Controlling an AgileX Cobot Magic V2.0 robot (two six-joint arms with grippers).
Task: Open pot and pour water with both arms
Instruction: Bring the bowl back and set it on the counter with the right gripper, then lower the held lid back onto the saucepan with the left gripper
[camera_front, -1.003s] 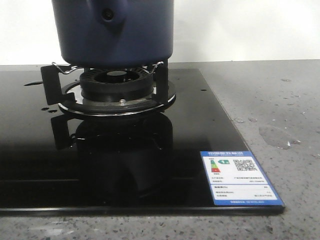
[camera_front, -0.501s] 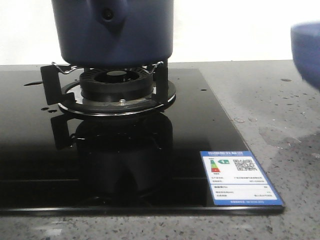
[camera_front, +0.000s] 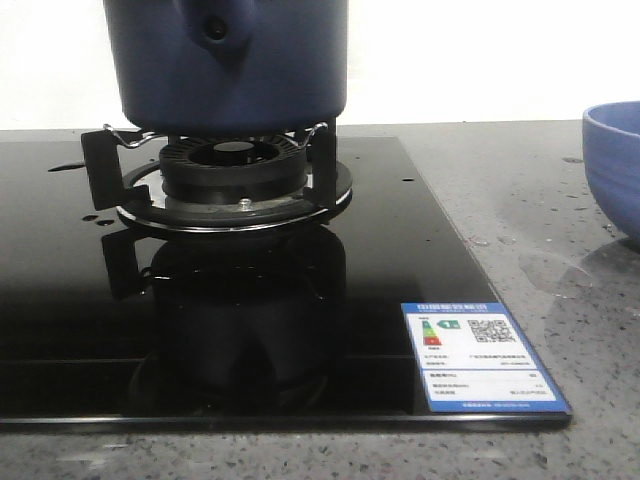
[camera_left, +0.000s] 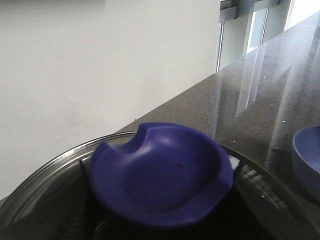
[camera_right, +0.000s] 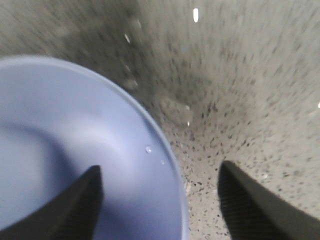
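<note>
The dark navy pot (camera_front: 230, 60) stands on the gas burner (camera_front: 232, 175), its handle stub (camera_front: 215, 28) facing me. In the left wrist view its glass lid (camera_left: 45, 175) carries a blue knob (camera_left: 160, 172). My left gripper (camera_left: 160, 227) is right at the knob, with a dark ribbed finger (camera_left: 79, 215) beside it; its grip is hidden. My right gripper (camera_right: 160, 167) is open astride the rim of a lighter blue bowl (camera_right: 60, 150), one finger inside and one outside. Water droplets (camera_right: 148, 149) cling to the bowl's wall. A thin water puddle (camera_front: 550, 270) lies on the counter.
The burner sits on a black glass hob (camera_front: 80, 330) with an energy label (camera_front: 482, 355) at its front right corner. The blue bowl (camera_front: 615, 165) stands on the speckled grey counter (camera_front: 560, 200) at the far right edge. A white wall lies behind.
The blue bowl came into the front view from the right, first raised, and now sits lower on the counter. The pot has not moved.
</note>
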